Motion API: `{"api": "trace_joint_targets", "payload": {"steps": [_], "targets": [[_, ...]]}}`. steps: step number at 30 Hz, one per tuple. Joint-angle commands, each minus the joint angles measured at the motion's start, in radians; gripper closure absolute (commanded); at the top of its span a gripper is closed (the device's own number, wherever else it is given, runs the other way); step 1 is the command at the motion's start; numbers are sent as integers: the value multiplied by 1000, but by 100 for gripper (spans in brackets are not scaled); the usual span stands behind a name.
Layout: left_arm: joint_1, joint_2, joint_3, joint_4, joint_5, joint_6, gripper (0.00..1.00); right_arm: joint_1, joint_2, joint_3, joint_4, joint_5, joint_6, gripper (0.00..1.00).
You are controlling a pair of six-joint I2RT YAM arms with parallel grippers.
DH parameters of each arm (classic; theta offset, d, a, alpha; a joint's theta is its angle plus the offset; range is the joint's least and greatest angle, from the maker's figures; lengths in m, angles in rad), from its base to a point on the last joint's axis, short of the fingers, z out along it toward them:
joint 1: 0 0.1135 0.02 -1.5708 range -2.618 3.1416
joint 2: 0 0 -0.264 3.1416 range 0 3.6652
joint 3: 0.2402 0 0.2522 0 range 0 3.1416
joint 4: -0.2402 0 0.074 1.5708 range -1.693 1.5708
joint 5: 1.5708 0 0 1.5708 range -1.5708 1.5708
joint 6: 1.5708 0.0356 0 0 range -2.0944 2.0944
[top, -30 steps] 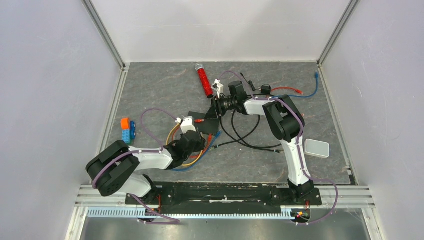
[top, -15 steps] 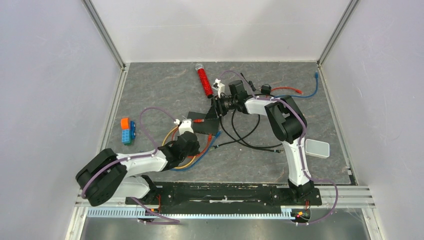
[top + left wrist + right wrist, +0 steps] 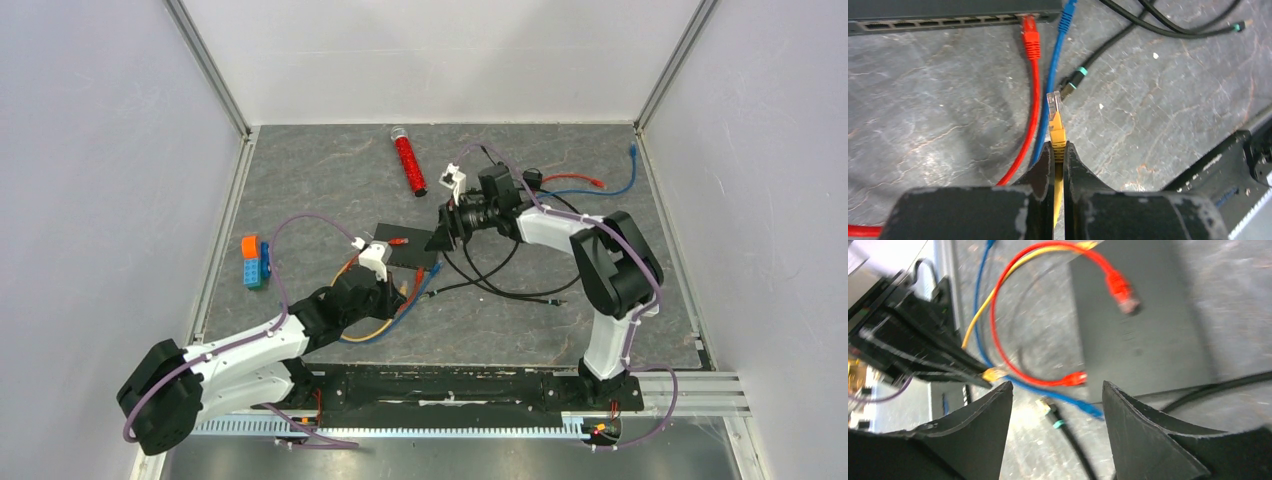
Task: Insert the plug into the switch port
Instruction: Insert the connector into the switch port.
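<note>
My left gripper (image 3: 1058,145) is shut on the yellow plug (image 3: 1055,117), which sticks out forward of the fingertips, its clear tip aimed toward the black switch (image 3: 948,21). The row of switch ports (image 3: 938,22) lines the switch's near edge, well ahead of the plug. A red plug (image 3: 1030,37) and a blue plug (image 3: 1066,12) lie at that edge. From above, the left gripper (image 3: 392,288) sits just near of the switch (image 3: 405,255). My right gripper (image 3: 440,240) is open at the switch's right end, holding nothing (image 3: 1058,390).
A black cable with a teal ring (image 3: 1075,80) lies right of the plug. Another red plug (image 3: 1120,287) rests on top of the switch. A red tube (image 3: 407,165) lies behind, toy bricks (image 3: 252,260) at left, more cables (image 3: 590,185) at back right.
The left gripper has shut on the yellow plug and risen a little. The right gripper opened wider and rose at the switch's right end.
</note>
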Motion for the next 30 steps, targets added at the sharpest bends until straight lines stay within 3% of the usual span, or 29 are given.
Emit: {"api": "trace_joint_targets", "payload": {"steps": [1,8,23,25,28,30], "targets": [[1,9,36,25,152,53,98,63,-73,-84,41,-155,-101,33],[1,14,42,80,245,34,98,140,-96,-123,4,-275,-224,37],[1,-25,8,154,295,6,98,143,-32,-92,-45,-350,-304,45],[1,-20,4,164,296,4,98,142,-31,-94,-42,-377,-315,58],[1,-18,3,157,278,8,98,142,-41,-92,-32,-411,-314,86],[1,-16,6,147,250,10,98,142,-53,-93,-14,-409,-292,95]]}}
